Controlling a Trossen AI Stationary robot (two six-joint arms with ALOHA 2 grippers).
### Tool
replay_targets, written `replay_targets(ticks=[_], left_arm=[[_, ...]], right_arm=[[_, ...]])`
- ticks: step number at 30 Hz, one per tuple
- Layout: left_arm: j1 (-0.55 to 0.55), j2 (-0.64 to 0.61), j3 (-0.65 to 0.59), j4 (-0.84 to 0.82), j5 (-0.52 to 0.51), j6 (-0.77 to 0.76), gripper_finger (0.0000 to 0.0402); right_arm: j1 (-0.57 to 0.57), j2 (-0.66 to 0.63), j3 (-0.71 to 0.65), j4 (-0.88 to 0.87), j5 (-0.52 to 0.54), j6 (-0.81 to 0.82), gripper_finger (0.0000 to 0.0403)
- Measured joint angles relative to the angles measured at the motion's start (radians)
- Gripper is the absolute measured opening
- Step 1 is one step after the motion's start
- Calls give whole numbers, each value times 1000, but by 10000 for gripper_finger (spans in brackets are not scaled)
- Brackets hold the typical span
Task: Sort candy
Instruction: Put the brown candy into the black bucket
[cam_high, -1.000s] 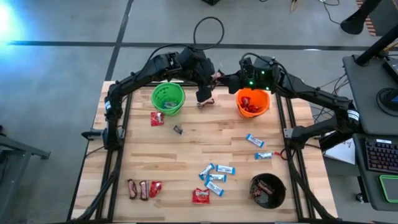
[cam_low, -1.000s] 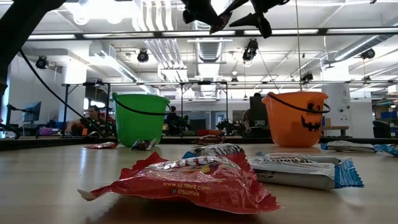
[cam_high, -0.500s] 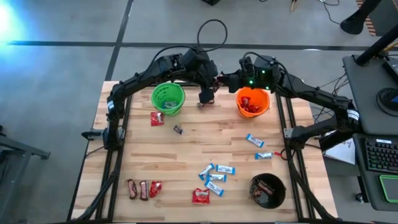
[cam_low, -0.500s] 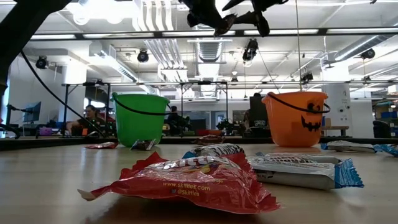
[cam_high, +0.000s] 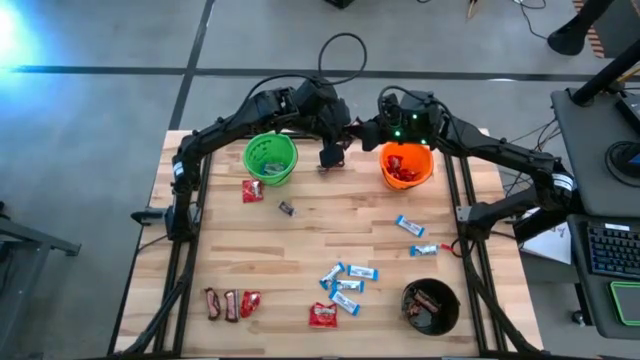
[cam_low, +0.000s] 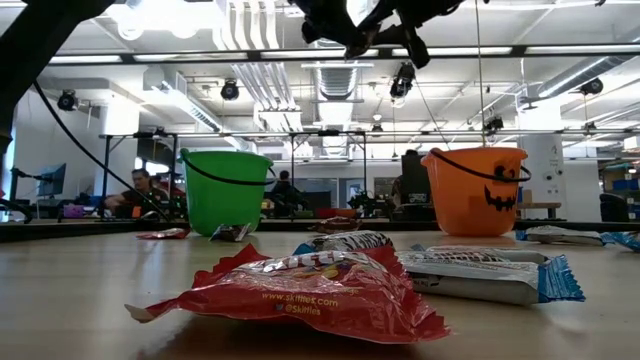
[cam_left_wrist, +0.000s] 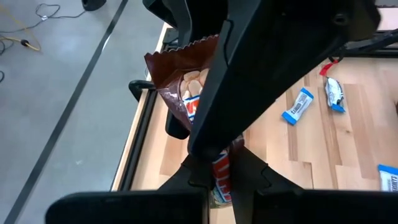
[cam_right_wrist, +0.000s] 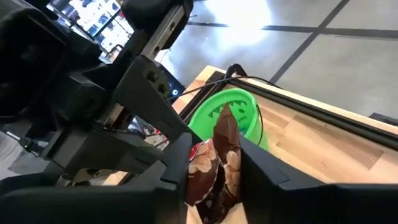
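Your left end effector (cam_left_wrist: 214, 180) was shut tight on one end of a brown packet (cam_left_wrist: 183, 81) of candy, held up high in the air. Your right end effector (cam_right_wrist: 214, 146) had come in from the other side, and its two fingers sat on both sides of the same packet, pressing on it. So the packet hung between the two end effectors, with the green bucket (cam_high: 270, 158) down below on the left one's side and the orange bucket (cam_high: 405, 165) right under the right arm. This looked like a pass from one arm to the other. To do it well, you needed the right end effector to squeeze firmly first. Only then should the left one let go, slowly, with no tugging. A soft, crinkly packet could slip or tear if both pulled. More candy lay far below on the tabletop (cam_high: 300, 260), waiting.
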Motion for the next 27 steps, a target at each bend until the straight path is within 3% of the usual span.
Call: replay_targets(ticks=[4, 13, 27], left_arm=[[0, 0, 0, 2, -1, 5, 3], [0, 0, 0, 6, -3, 15, 19], [-1, -11, 0, -11, -21, 16, 138]], right_arm=[[0, -2, 0, 0, 1, -3, 61], [0, -9, 0, -12, 0, -19, 56], [1, -73, -1, -116, 1, -48, 53]])
